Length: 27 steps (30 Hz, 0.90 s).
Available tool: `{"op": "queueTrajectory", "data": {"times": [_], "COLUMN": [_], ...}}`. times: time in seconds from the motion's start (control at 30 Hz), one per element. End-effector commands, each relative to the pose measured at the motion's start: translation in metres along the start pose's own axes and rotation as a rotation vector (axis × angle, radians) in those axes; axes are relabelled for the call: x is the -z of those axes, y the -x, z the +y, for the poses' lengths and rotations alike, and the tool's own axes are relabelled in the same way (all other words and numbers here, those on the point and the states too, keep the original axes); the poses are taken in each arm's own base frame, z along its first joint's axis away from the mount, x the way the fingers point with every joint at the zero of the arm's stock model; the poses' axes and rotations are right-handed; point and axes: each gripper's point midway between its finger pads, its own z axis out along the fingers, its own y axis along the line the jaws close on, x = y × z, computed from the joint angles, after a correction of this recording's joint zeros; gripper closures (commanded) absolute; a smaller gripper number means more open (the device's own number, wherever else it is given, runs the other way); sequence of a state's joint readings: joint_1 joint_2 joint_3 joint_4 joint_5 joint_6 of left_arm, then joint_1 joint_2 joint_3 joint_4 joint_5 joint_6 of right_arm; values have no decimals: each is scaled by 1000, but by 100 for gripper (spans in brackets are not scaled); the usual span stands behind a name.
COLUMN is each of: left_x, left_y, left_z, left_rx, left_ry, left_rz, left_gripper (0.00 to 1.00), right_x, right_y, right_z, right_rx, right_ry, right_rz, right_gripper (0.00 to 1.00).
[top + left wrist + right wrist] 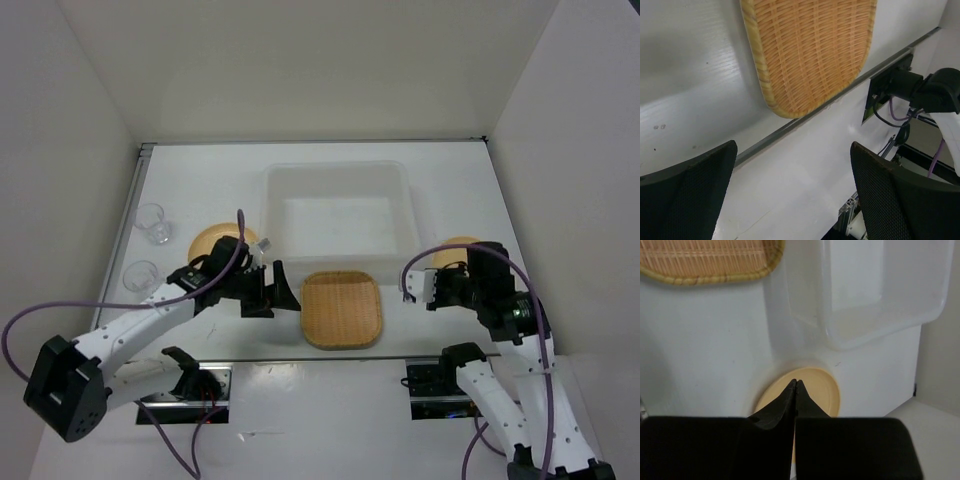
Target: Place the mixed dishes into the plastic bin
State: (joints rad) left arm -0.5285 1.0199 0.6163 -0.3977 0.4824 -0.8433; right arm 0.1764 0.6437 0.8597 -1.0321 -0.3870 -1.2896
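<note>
Tan and woven, the square tray [341,308] lies flat on the white table [450,180], closest to your arm bases and just in front of the plastic bin [335,168]. Your left gripper [284,290] sits just beside the tray's left edge with its fingers spread wide and nothing between them; in the left wrist view the tray's rounded corner shows beyond the gap. On the other side, your right gripper [412,282] is near the tray's right edge, its fingers pressed together and pinching nothing. In the right wrist view its tips [796,382] line up over the near rim of a round yellow-tan plate [815,390]; you cannot tell whether they touch it. That plate lies by the bin's right front corner. The second plate [210,240] lies left of the bin, partly hidden behind your left arm. Two clear cups [151,222] [142,276] stand upright further left, near the table's edge. Farthest back, the bin holds none of the dishes.
</note>
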Motion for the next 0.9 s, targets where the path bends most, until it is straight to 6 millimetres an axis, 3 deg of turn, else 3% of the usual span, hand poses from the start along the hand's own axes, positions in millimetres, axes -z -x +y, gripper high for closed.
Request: {"op": "queueTrajectory", "data": {"times": [0.0,0.13,0.17,0.23,0.27,0.33,0.37,0.53,0.57,0.67,0.77,0.87], "left_x": [-12,-33,-36,-41,-44,-46,-46,-50,-50,-52,-56,-60], "left_y": [16,13,11,8,9,9,10,10,10,7,4,3], "left_z": [-10,-2,-3,-3,-3,-4,-4,1,1,8,15,18], "left_rx": [-22,16,10,14,5,0,4,0,0,13,26,28], "left_ry": [25,41,40,43,58,71,76,103,103,117,123,126], "left_rz": [-24,10,18,35,29,30,35,25,25,24,29,32], "left_gripper": [0,0,0,0,0,0,0,0,0,0,0,0], "right_x": [-10,-22,-35,-43,-55,-65,-68,-75,-75,-76,-87,-101], "right_y": [15,19,14,15,24,35,50,90,96,98,83,70], "right_z": [5,-7,-7,-23,-33,-31,-31,4,21,50,72,81], "right_rx": [289,303,265,149,110,11,20,75,109,91,62,48], "right_ry": [3,-34,11,29,87,157,183,189,205,283,357,372], "right_rz": [-117,-144,-131,-98,-97,-96,-127,-227,-239,-234,-182,-140], "right_gripper": [100,100,100,100,100,100,100,100,100,100,100,100]}}
